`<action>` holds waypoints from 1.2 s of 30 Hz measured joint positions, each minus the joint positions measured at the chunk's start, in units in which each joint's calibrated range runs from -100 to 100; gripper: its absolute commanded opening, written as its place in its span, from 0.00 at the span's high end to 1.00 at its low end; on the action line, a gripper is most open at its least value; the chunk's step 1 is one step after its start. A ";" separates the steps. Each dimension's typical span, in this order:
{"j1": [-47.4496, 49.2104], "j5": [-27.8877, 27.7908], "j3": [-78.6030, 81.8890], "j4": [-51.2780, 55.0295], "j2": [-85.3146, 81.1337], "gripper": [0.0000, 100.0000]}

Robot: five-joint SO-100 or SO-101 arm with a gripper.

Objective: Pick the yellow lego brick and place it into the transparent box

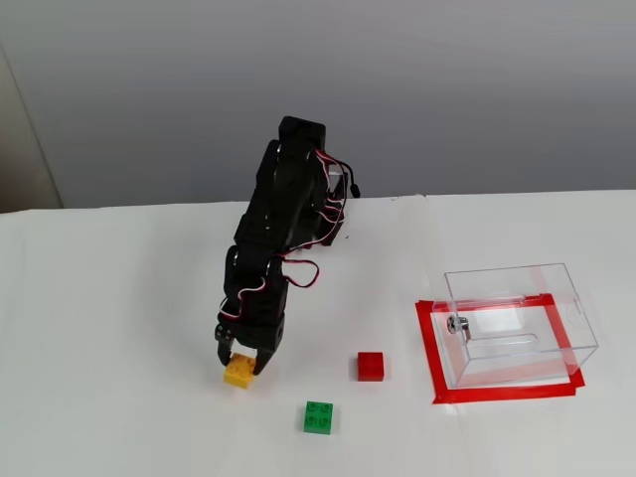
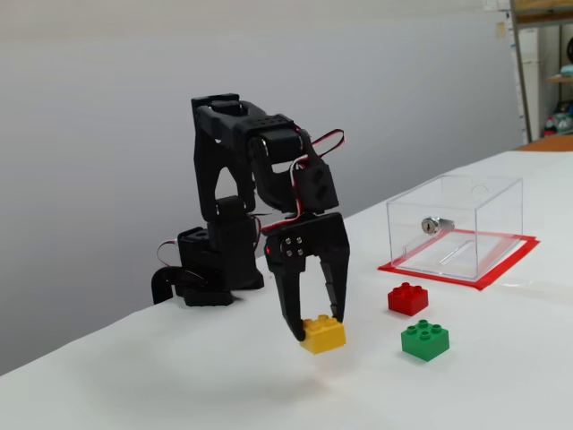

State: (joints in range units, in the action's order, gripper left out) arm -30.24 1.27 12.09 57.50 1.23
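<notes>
From my station I saw the black arm [image 2: 242,179] folded forward over the white table [image 1: 119,328], its gripper [image 1: 242,366] pointing down with both fingers clamped on the yellow lego brick [image 1: 238,374]. In a fixed view from the side, the yellow lego brick [image 2: 323,334] sat between the fingertips of the gripper [image 2: 318,324], and a faint shadow lay on the table beneath it, so it looked slightly lifted, though I could not be certain it had cleared the surface. The red brick [image 1: 371,366] lay to the right of the gripper in the view from above, apart from it, and the green brick [image 1: 319,417] sat nearer the camera between the two. Well apart to the right stood the transparent box [image 1: 522,323], resting inside a rectangle of red tape [image 1: 429,348], with a small metal knob [image 1: 456,324] on its left wall. The side view showed the same box [image 2: 457,224] beyond the red brick [image 2: 407,298] and green brick [image 2: 425,339].
</notes>
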 measured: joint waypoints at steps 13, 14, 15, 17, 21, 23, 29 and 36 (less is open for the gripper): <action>7.37 0.10 0.00 0.00 -12.68 0.84; 7.59 0.10 0.00 0.00 -13.70 0.84; 7.91 0.10 0.00 0.00 -14.63 0.84; 9.29 0.10 0.00 0.00 -16.32 0.84; 12.50 0.10 0.00 0.09 -19.87 0.84; 13.25 0.10 0.00 0.09 -21.65 0.84; 19.76 0.10 0.00 0.09 -26.55 0.84; 27.46 0.10 0.00 0.09 -30.11 0.84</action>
State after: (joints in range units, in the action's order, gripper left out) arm -2.78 1.37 12.09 57.58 -28.88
